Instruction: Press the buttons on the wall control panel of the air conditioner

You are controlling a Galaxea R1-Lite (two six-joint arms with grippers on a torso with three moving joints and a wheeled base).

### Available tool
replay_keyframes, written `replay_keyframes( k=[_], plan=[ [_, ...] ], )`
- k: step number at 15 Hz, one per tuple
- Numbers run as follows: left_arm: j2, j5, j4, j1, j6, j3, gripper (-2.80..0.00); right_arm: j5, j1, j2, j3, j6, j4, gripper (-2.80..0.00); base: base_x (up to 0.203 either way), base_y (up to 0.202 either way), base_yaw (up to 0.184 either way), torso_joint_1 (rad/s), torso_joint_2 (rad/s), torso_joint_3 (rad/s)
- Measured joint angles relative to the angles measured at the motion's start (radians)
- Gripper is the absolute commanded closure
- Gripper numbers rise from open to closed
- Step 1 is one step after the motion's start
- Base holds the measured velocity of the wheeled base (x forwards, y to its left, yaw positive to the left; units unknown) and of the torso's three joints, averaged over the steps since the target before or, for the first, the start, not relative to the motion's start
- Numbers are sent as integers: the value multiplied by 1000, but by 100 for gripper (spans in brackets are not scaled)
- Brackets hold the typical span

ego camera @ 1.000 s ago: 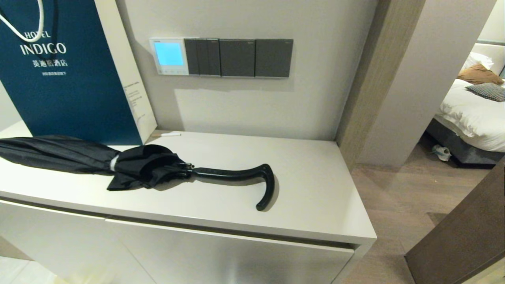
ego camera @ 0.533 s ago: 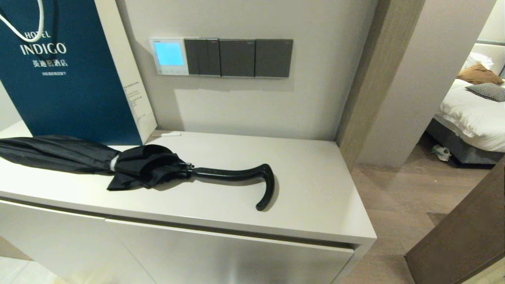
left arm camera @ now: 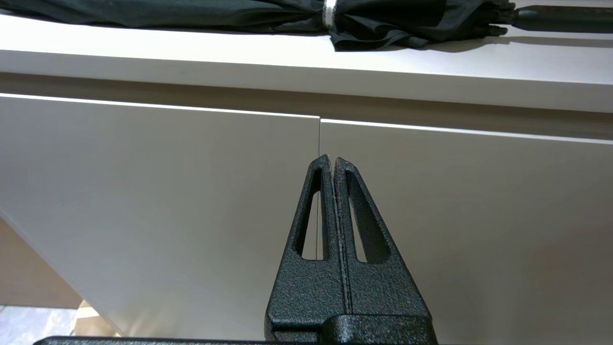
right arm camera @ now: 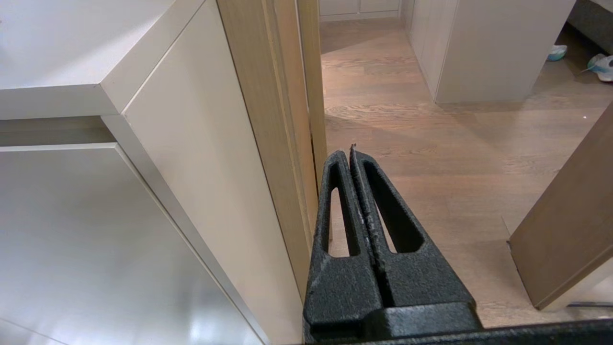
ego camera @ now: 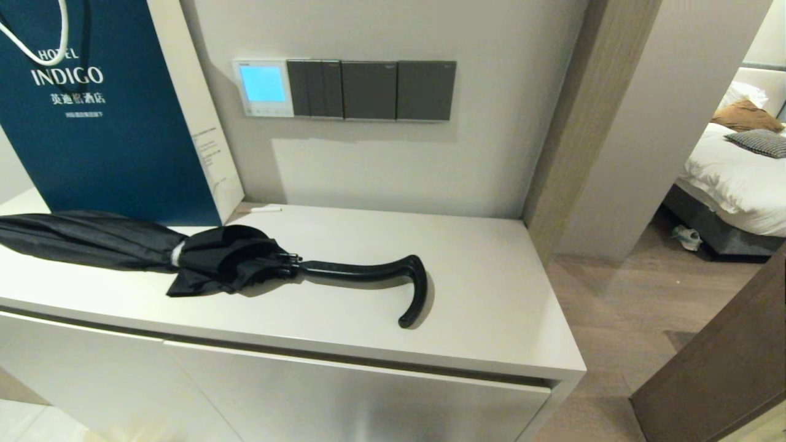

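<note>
Left tool [left arm camera: 332,158]: closed, empty, low before the bench [ego camera: 491,294] doors. Right tool [right arm camera: 348,152]: closed, empty, beside the bench's right end, over open floor. Thermostat [ego camera: 263,87]: on the wall above the bench, screen lit blue, buttons [ego camera: 266,112] along its lower edge. Bag [ego camera: 92,110]: reads "HOTEL INDIGO". Umbrella [ego camera: 202,255]: lying on the bench.

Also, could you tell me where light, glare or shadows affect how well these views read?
Head view: the thermostat's screen glows light blue, washing out any digits; the umbrella casts a soft shadow on the cabinet top, and the cabinet door carries a sheen. Left wrist view: the cabinet top's front strip is blown out white. Right wrist view: glare on the cabinet front.
</note>
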Motion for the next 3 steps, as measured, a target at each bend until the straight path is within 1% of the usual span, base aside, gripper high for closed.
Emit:
replay_keyframes(
  k=[3],
  plan=[
    [0,0,0,0,0,0,0,0,0,0,0,0,0,0,0,0,0,0,0,0]
  ],
)
